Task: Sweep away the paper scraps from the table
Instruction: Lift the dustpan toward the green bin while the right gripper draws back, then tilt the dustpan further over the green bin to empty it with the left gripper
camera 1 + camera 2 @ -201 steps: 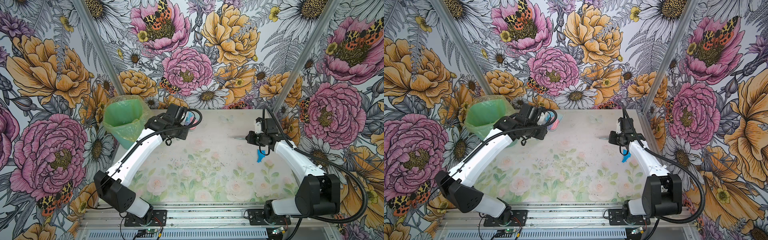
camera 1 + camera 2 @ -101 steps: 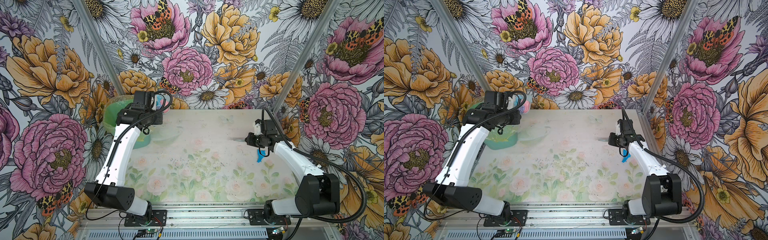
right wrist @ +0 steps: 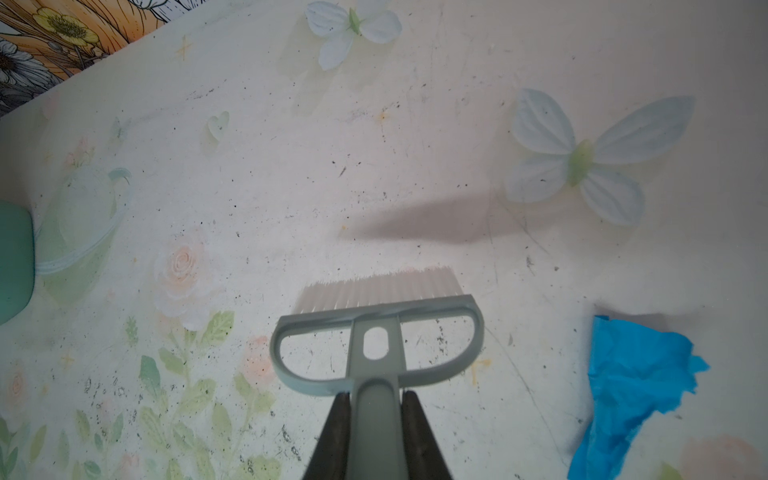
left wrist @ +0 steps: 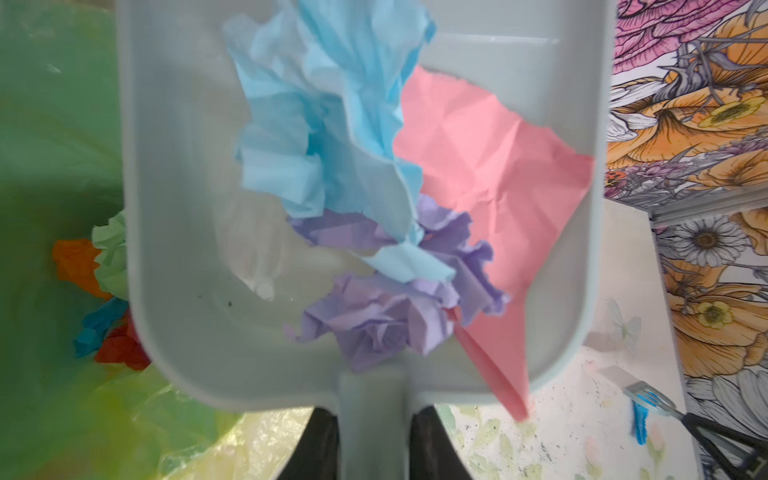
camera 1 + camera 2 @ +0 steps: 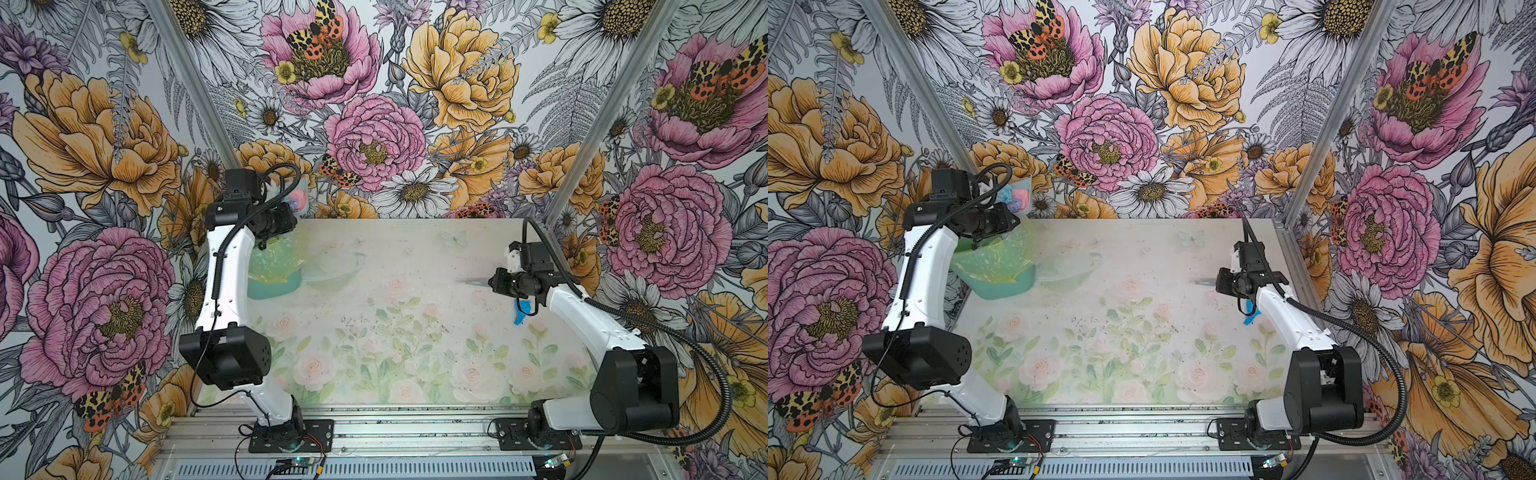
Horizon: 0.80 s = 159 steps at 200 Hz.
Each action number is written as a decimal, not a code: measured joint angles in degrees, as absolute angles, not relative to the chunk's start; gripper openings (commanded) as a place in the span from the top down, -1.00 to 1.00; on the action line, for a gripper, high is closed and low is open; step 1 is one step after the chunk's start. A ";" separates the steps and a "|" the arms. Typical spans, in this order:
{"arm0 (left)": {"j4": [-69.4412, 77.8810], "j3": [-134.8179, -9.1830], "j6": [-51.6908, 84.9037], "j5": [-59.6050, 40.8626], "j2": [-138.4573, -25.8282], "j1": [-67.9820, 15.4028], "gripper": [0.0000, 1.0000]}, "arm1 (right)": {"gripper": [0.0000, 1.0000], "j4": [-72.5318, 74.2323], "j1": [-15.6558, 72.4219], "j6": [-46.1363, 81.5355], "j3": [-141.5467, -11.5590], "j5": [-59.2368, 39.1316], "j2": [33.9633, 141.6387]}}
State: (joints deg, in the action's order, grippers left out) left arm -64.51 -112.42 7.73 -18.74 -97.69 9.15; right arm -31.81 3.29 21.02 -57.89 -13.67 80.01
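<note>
My left gripper is shut on the handle of the grey-blue dustpan, which hangs raised at the back left corner in both top views. In the pan lie a light blue scrap, a pink scrap and a lilac scrap. Below it, the green-bagged bin holds orange, pale green and red scraps. My right gripper is shut on the grey brush, held just above the table. A blue scrap lies on the table beside the right arm.
Flowered walls close in the table at the back and both sides, with aluminium posts in the back corners. The bin stands at the table's back left. Both arm bases sit on the front rail. Dark specks dot the tabletop.
The left arm has swung left and lifted the loaded dustpan from the table's back middle to over the bin. The right arm and brush have stayed put.
</note>
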 measured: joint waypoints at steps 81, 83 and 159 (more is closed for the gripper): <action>-64.53 -115.18 13.56 -29.32 -99.77 14.59 1.00 | 1.00 -30.94 3.29 21.02 -57.47 -14.31 80.01; -64.53 -115.18 13.58 -29.47 -99.79 14.70 1.00 | 1.00 -30.94 3.29 21.02 -57.47 -14.31 80.01; -64.45 -112.01 16.58 -36.18 -98.02 20.10 1.00 | 1.00 -30.94 3.29 21.02 -57.47 -15.14 80.01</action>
